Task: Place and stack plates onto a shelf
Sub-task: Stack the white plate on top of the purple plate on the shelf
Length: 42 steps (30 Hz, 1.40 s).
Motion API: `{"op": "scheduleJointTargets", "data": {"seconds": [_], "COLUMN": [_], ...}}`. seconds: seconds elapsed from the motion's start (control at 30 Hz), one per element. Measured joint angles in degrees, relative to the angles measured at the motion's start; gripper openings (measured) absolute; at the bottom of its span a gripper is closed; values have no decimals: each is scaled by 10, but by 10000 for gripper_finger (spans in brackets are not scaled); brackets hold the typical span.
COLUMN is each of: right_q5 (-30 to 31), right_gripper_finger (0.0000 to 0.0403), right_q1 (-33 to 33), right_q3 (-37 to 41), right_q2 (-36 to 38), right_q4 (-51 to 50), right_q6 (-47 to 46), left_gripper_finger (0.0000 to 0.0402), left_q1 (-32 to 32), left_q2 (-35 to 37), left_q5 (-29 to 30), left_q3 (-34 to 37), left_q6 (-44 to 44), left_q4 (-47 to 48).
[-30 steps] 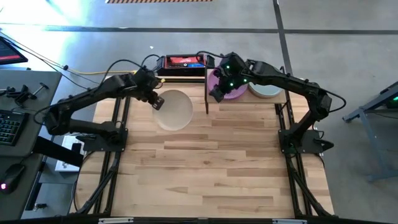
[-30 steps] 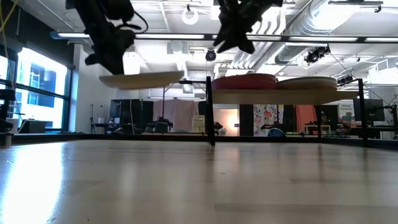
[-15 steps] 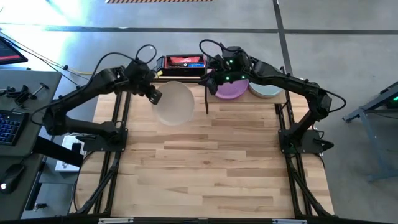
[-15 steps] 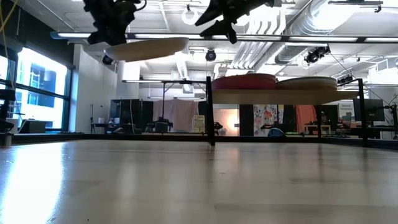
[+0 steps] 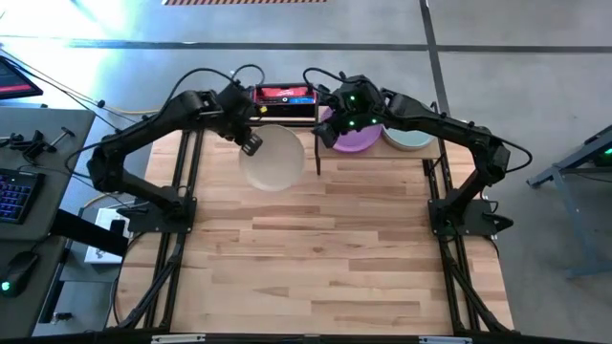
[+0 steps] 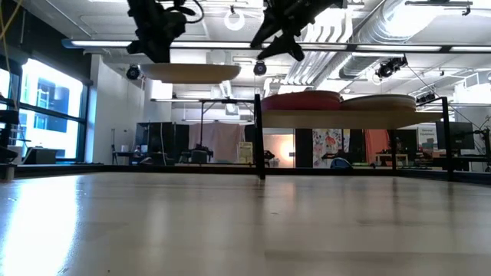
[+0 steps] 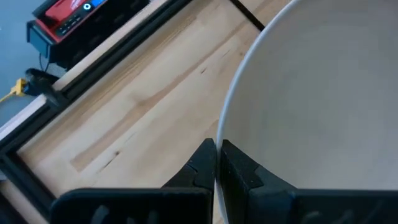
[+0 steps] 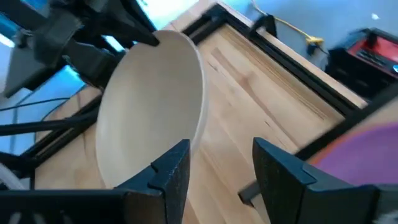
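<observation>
Left hand (image 7: 216,163) pinches the cream-white plate (image 5: 273,158) aloft beside the shelf (image 6: 337,116); right hand (image 8: 214,165) spread above purple plate (image 5: 356,139).

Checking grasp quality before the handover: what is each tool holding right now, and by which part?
The left tool pinches the cream-white plate by its rim, holding it in the air. The right tool is open near the plate's opposite edge and holds nothing.

Bright ceiling lights, window glare, silhouetted arms, soft motion blur.
</observation>
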<state>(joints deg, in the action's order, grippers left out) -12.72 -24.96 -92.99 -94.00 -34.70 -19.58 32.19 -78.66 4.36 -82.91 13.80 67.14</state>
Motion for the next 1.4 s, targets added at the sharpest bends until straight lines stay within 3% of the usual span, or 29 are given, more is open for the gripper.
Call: {"op": "scheduleJointTargets", "data": {"seconds": [0.5,0.97,1.13,1.33,1.4], "right_q5": [53,82,82,83,83], "right_gripper_finger": [156,150,109,13,9], "right_q1": [44,49,49,49,48], "right_q3": [0,1,1,1,1], "right_q2": [0,0,0,0,0], "right_q4": [-68,-112,-114,-114,-114], "right_q6": [-40,-63,-64,-61,-62], "left_gripper_finger": [0,0,0,4,10], "left_q1": [-58,-77,-80,-80,-80], "left_q2": [-84,-116,-115,-115,-115], "left_q5": [8,17,24,24,23], "left_q3": [-56,-122,-125,-125,-125], "left_q6": [-7,-44,-45,-45,-44], "left_q4": [-16,-38,-42,-42,-42]}}
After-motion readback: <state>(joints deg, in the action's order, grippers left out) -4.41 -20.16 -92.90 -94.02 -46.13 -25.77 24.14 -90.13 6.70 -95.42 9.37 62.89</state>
